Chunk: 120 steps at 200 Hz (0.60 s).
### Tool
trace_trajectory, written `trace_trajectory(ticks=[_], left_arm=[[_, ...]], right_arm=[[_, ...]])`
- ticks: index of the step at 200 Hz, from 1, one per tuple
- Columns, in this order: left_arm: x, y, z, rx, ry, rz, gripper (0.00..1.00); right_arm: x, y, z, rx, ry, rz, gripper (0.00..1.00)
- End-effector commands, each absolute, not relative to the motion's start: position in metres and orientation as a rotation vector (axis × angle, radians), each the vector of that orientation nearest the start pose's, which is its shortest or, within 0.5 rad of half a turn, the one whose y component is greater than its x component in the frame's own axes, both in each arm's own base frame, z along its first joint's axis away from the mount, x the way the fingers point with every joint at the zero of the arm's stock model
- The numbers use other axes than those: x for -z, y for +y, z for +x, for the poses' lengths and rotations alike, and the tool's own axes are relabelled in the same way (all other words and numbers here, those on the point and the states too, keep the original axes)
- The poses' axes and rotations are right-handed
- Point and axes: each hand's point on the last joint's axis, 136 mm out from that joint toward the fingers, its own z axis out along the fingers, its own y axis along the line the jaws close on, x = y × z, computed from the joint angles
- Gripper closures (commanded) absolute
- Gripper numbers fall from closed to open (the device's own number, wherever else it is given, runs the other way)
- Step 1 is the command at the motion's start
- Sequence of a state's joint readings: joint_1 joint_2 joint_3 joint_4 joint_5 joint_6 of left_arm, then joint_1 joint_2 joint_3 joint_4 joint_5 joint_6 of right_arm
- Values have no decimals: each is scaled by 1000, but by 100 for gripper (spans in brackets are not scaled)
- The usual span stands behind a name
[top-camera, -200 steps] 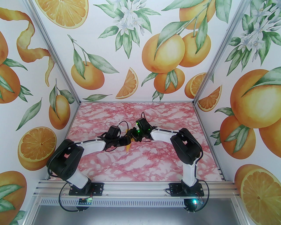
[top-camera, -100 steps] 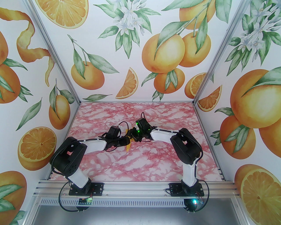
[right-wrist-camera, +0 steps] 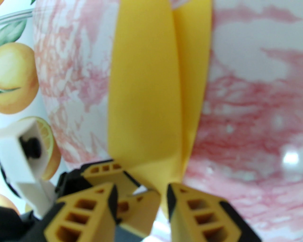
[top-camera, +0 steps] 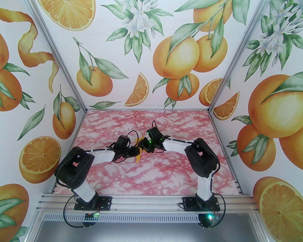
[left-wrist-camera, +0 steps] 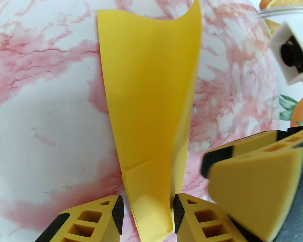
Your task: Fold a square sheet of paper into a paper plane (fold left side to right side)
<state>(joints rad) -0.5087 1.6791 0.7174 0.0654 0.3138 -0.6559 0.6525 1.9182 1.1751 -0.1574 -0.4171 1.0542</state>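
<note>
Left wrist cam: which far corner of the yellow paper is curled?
The far corner nearer the white camera housing: the paper bends into a curve there. The other far corner is square, with straight edges.

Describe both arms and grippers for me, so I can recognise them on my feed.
Both arms match: the left arm and right arm have white links between bulky black joint housings, with thin black cables looping at the wrists. Green lights glow on the right wrist. The left gripper and right gripper have yellow fingers with rectangular cut-outs and black ribbed pads.
</note>
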Motion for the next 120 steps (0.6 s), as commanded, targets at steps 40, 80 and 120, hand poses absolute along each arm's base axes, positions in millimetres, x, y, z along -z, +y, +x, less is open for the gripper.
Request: trace_trajectory(ticks=[40,80,120], left_arm=[[-20,-240,317,874,2601,-56,60],[-18,-242,318,891,2603,-57,67],[-17,-242,317,890,2608,-64,65]], right_arm=[[-40,324,307,-1041,2835,326,85],[-24,328,294,-1007,2895,304,91],[-14,337,285,-1014,2940,277,92]])
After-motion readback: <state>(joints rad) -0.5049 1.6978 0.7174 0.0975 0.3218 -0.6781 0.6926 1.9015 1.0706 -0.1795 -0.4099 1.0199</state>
